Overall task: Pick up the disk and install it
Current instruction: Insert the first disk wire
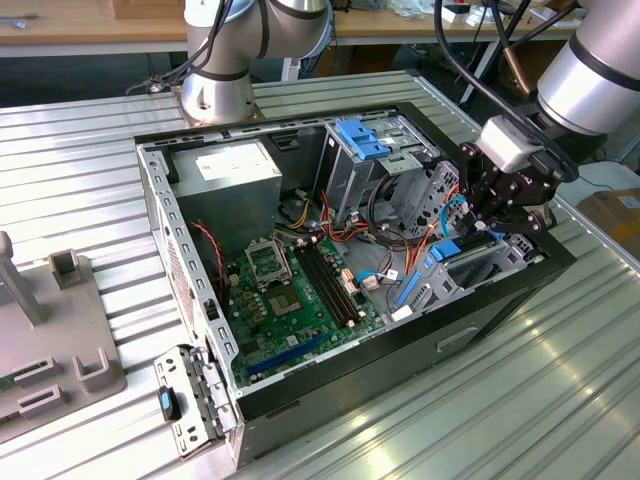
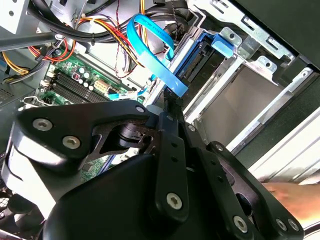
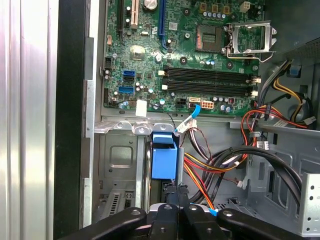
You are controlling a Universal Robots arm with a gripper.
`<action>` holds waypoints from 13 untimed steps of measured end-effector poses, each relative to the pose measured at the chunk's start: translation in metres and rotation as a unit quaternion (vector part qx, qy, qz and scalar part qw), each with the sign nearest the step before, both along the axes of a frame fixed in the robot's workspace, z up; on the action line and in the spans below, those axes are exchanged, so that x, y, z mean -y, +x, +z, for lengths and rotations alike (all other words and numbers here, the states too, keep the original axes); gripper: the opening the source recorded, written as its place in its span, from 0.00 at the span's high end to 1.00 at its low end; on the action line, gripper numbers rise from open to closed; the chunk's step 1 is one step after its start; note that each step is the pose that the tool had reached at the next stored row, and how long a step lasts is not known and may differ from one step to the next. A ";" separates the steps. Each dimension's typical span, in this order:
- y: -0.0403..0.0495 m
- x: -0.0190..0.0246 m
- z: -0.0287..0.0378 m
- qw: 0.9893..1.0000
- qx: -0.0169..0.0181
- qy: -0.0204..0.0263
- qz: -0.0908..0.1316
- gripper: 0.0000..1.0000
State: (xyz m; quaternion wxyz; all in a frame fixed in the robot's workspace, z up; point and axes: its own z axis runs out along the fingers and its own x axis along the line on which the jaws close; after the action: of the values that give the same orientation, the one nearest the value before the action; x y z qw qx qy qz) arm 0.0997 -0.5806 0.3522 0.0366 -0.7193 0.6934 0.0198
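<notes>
Well, disk point(image 3: 164, 160) axis: along the cage point(image 3: 117, 165) slot, blue end toward gripper point(image 3: 177, 189).
Look: dark slab, blue frame.
Gripper: fingers point(image 3: 171, 205) together.

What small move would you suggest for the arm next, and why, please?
Probably a short, gentle push straight along the slot. The disk stands edge-on in the metal bay and the shut hand is right at its blue frame, so it may not be fully seated. Keep it straight, since wires run close beside.
</notes>
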 end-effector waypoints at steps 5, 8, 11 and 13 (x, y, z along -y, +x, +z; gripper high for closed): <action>0.0000 -0.0001 -0.0001 1.000 0.000 0.000 0.000 0.89; 0.0007 -0.0003 -0.0001 1.000 0.000 0.000 0.000 0.89; 0.0007 -0.0003 0.0050 1.000 0.000 0.000 0.000 0.89; 0.0007 -0.0003 0.0098 1.000 0.000 0.000 0.000 0.89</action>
State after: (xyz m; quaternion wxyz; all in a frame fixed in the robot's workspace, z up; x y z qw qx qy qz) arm 0.1004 -0.5803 0.3620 0.0366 -0.7194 0.6934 0.0198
